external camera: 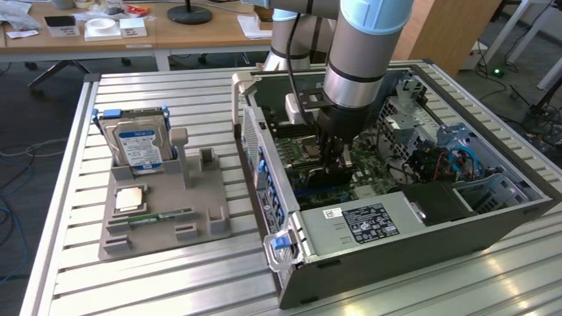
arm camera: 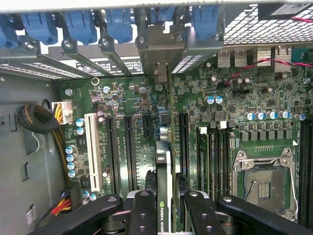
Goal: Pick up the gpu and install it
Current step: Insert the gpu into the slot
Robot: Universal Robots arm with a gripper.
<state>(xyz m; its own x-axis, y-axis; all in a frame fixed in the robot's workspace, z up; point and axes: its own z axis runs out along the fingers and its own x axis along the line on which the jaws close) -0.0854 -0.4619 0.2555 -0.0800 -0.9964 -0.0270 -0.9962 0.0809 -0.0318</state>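
Gripper (arm camera: 164, 205) was clamped on the gpu (arm camera: 164, 166), edge-on between the jaws. Card hung just above the motherboard (arm camera: 234, 98), long axis along the expansion slots (arm camera: 129, 147), bracket end toward the case's rear openings.

"NVIDIA QUAD…" printed along edge of gpu (arm camera: 165, 196); other labels unreadable.

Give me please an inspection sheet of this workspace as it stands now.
Surface: slatted metal table, carrying an open computer case.
Job's things: gpu held edge-on above the motherboard slots, inside the case.
Clutter: grey holder with hard drive and RAM stick.
Grippers: gripper, jaws closed on the gpu.
Cables: blue cables inside the case.
Surroundings: wooden desk behind.
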